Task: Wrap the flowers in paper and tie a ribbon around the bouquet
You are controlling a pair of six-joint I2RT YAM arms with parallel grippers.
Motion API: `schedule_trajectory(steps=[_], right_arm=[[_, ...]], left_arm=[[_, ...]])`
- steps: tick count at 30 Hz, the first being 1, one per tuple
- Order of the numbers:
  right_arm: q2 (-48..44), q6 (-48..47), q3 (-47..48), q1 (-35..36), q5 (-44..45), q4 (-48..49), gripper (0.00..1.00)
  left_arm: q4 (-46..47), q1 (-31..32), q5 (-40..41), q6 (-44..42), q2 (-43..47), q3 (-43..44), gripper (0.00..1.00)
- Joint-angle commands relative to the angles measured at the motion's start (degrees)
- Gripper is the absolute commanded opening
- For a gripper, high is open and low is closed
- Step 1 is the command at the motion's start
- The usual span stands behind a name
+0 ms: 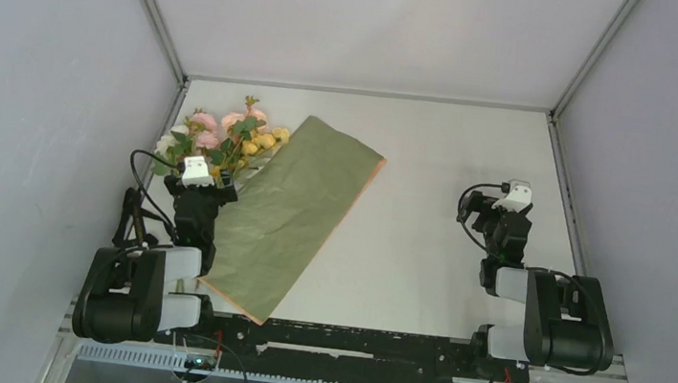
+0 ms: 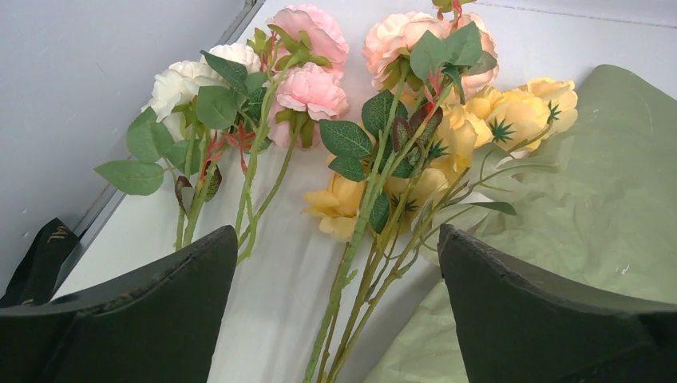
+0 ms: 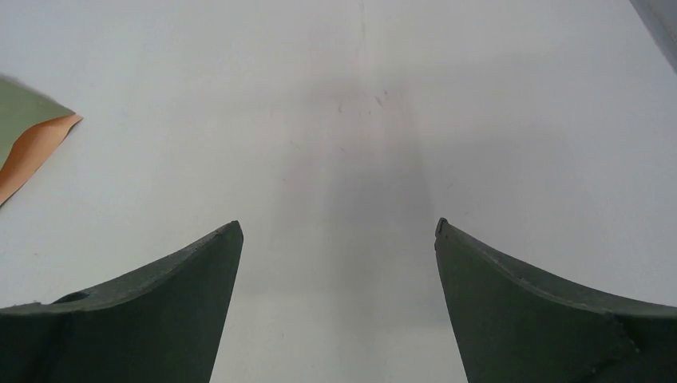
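the left gripper and right gripper are held spread wide, nothing gripped; the flowers are laid against the paper.

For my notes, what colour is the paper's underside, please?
Peach-orange; the paper shows it best in right wrist view.

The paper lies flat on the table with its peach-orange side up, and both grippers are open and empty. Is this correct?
Not quite. The paper lies olive-green side up; only a thin peach-orange edge shows, as the top external view makes clear. The rest holds: it lies flat on the table, and the left gripper and right gripper are open and empty.
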State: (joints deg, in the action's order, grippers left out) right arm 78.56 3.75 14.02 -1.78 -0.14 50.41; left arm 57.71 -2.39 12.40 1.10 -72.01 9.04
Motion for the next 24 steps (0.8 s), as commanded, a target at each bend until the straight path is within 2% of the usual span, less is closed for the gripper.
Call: schedule_trajectory(steps=[1,3,4,6,8,11,13,15,19,22,24], right_arm=[[-1.55,-0.68,1.79,-0.76,-3.11,2.55,1.0],[-5.13,-1.03,5.68,-0.33,-3.44,-6.98,1.0],[-7.51,0.16,9.58,-0.25,-3.16,-18.71,1.0],[-10.05,6.98,17.26,-1.42,-5.39,-31.99,0.98],[-9.4,14.29,22.97,-2.4,-11.25,-39.1,0.89],[-5.5,22.92,28.51,-1.28,-16.93,-43.94,0.71],[-1.76,27.23,32.18,1.01,-17.37,-45.94,0.62],[2.37,30.07,35.74,4.53,-16.34,-46.96,0.55],[12.03,32.81,44.53,10.46,-17.39,-47.94,0.49],[19.42,37.63,50.02,12.82,-20.79,-46.06,0.45],[23.59,39.85,52.58,14.74,-22.4,-44.06,0.46]], left_arm=[[1.88,-0.29,0.09,0.39,0.07,2.34,1.0],[1.88,-0.25,0.13,0.39,0.03,2.29,1.0],[1.88,-0.26,-0.09,0.35,0.03,2.29,1.0],[1.83,-0.32,-0.55,0.3,0.03,2.34,1.0],[1.67,-0.53,-1.94,0.04,0.1,2.52,1.0],[-0.46,-1.21,-3.72,0.04,1.58,3.56,1.0],[-13.79,-2.12,-4.56,0.7,5.35,8.75,1.0],[-32.4,-3.84,-9.0,-1.86,8.6,17.99,1.0],[-61.93,-3.92,-11.59,-9.44,10.68,34.32,0.93],[-77.51,-3.94,-17.25,-12.18,11.22,41.66,0.87],[-84.98,-3.91,-20.79,-12.75,11.0,45.53,0.85]])
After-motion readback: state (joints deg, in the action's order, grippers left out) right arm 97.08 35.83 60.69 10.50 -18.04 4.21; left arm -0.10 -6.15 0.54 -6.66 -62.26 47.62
